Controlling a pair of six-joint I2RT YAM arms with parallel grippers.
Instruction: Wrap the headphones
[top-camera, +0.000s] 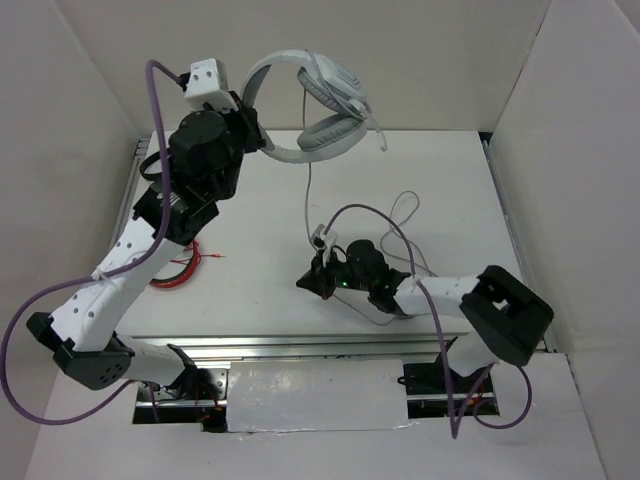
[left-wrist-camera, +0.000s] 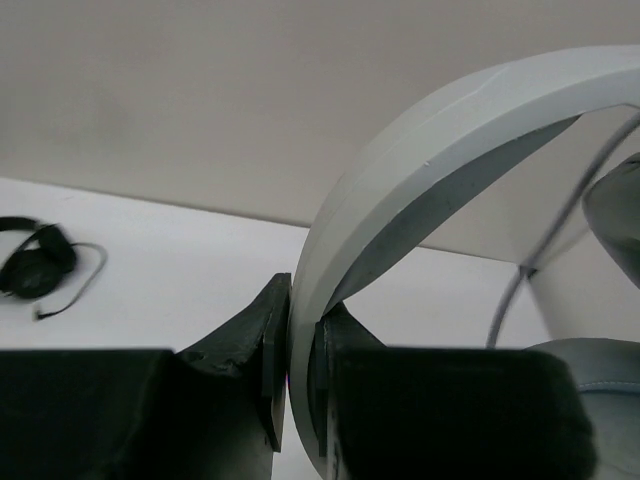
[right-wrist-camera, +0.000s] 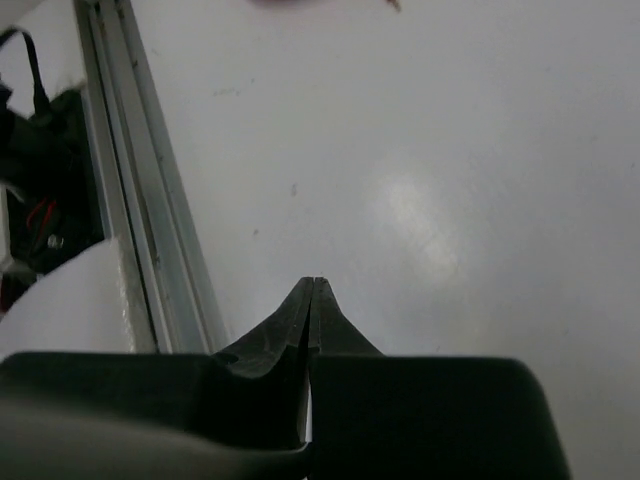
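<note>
Headphones (top-camera: 318, 110) hang off the table (top-camera: 250, 250), held up by your left gripper (top-camera: 252, 128). In the left wrist view its 2 fingers (left-wrist-camera: 270, 350) are clamped on the wide white headband (left-wrist-camera: 420, 150), one on each face, and the band arcs up and away from the fingertips. The 2 earcups (top-camera: 330, 135) hang just past the left hand, on the side away from its wrist, tilted rather than level.

From the earcups the thin grey cable (top-camera: 308, 195) drops straight down toward your right gripper (top-camera: 305, 281) and runs on past that hand. More slack loops on the table behind the right wrist. That right hand sits low over the table, well apart from the left hand.

In the right wrist view the right fingers (right-wrist-camera: 330, 320) are pressed flat together with no gap. You see no cable between them there, so whether they pinch it cannot be told. Only bare white table lies ahead of those tips, with the metal rail (right-wrist-camera: 140, 200) off to one side.

Smaller black headphones (left-wrist-camera: 35, 265) lie on the table well away from the left fingers. A red wire bundle (top-camera: 178, 272) rests beside the left forearm.
</note>
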